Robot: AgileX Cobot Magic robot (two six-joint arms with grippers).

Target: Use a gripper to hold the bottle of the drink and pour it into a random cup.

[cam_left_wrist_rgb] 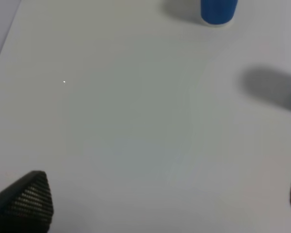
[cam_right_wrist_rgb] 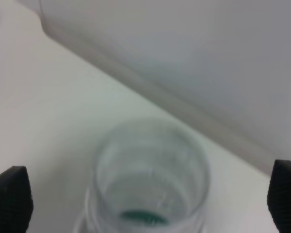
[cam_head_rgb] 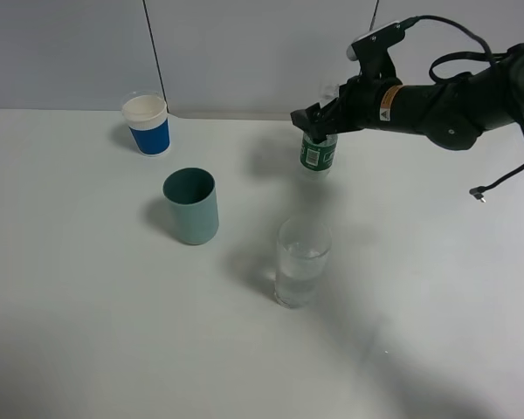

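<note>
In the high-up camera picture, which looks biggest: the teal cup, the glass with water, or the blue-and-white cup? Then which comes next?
1. teal cup and glass with water: they look about alike, too close to rank.
2. blue-and-white cup: smallest, though it stands farther from the camera.

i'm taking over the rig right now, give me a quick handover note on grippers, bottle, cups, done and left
Right gripper: open, fingertips either side of the bottle's open neck, not clamped.
Left gripper: open over bare table, holding nothing.
Bottle: upright on the table, behind the clear glass cup.
Clear glass cup: upright, liquid inside. Teal cup and blue-and-white paper cup stand to the left; I cannot see liquid in either.
Done: the pour looks made; bottle set down.
Left: likely just back the right gripper away.
</note>
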